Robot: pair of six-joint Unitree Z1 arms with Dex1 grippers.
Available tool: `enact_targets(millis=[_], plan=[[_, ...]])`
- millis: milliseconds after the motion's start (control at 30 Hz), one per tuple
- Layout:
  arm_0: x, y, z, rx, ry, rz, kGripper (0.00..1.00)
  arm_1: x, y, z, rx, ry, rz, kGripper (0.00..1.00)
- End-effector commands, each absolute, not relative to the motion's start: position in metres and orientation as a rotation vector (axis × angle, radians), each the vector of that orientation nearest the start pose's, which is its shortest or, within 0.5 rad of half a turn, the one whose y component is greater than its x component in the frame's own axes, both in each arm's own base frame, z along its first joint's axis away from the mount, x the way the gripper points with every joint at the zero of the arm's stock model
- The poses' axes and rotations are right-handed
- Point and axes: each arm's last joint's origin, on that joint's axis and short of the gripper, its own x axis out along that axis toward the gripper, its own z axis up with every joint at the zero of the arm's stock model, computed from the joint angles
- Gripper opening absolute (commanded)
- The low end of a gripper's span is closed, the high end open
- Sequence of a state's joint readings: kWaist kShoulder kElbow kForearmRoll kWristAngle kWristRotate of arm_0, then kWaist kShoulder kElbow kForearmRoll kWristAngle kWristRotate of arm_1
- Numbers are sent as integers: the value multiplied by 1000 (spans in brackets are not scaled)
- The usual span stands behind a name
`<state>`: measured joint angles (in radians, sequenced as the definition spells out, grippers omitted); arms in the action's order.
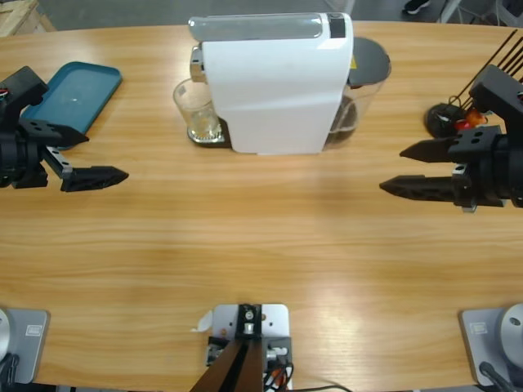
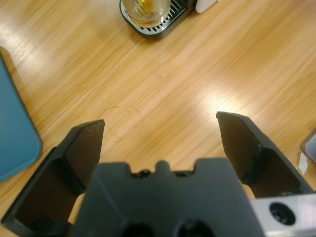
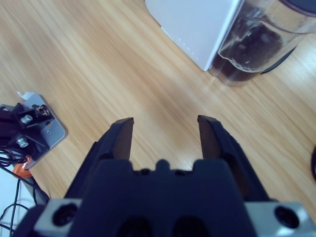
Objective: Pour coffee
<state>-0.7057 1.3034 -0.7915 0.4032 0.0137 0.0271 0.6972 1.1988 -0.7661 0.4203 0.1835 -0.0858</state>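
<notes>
fingers (image 2: 237,143) of both grippers spread, holding nothing.

Glass tumbler (image 2: 146,12) cut off by top edge; teal tray (image 2: 15,133) cropped at left.

Surroundings, as I see them: long wooden table (image 1: 261,245), pale oak grain, filling nearly all my view; bright patches of overhead light glare on its surface. Beyond the far edge, a strip of grey floor (image 1: 122,12). Top left corner, a light wooden piece (image 1: 16,15), partly cut off.
</notes>
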Motion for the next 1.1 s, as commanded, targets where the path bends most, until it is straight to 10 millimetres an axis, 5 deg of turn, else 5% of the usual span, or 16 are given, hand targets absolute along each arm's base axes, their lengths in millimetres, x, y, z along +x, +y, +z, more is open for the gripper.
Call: enact_targets(millis=[33, 1100], plan=[[118, -100, 295, 311, 688, -655, 977, 127, 122, 285, -306, 872, 872, 577], [118, -105, 291, 332, 694, -650, 977, 132, 126, 278, -313, 904, 857, 582]])
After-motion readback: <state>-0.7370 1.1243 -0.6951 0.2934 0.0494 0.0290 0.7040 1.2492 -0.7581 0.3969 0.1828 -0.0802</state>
